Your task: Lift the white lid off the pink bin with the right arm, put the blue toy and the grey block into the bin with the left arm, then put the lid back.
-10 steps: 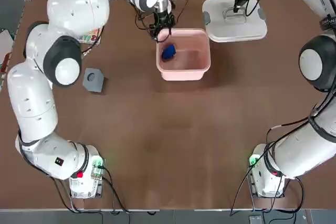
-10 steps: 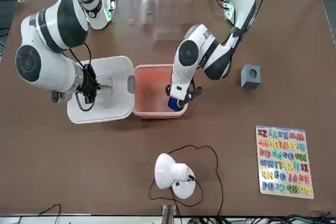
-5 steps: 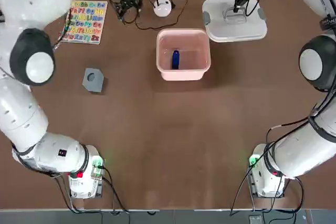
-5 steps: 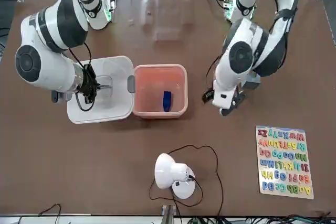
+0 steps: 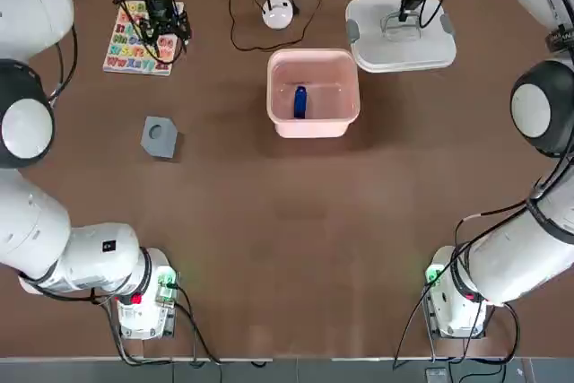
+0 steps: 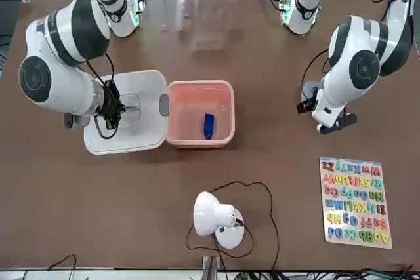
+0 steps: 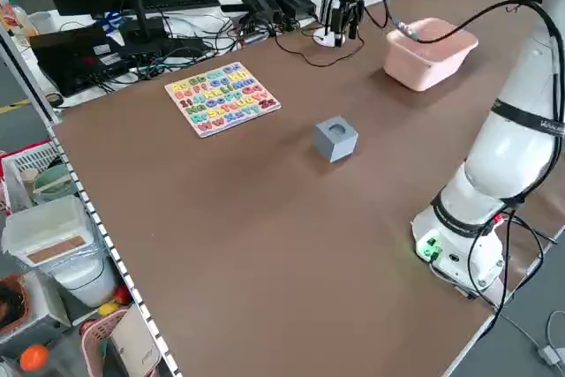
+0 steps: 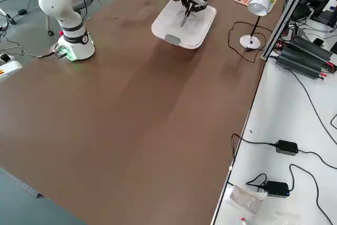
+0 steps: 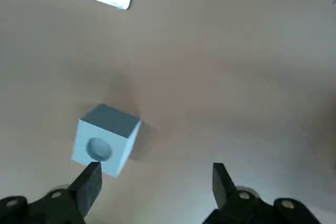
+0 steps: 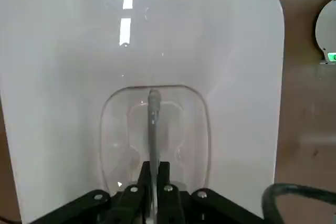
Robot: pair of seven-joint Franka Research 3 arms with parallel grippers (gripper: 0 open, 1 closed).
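The pink bin [image 5: 314,118] stands uncovered at the back middle, and the blue toy [image 5: 300,101] lies inside it. To its right on the table rests the white lid [image 5: 421,42], with my right gripper [image 5: 408,2] shut on its handle [image 10: 153,114]. The grey block [image 5: 160,136] sits on the table far left of the bin, hole face up. My left gripper [image 5: 161,35] hangs high over that side, open with nothing in it. In its wrist view the grey block [image 9: 105,140] lies below, just beside one of the fingers [image 9: 90,181]. In the front view the left gripper [image 6: 333,124] hides most of the block.
A colourful alphabet puzzle [image 5: 134,38] lies at the back left, close behind the block. A small white lamp [image 5: 278,13] with a looping black cable stands behind the bin. Both arm bases sit at the table's near edge.
My left gripper has swung from the bin over to the robot's left, above the grey block, leaving the blue toy lying in the bin. The right gripper and lid have not moved.
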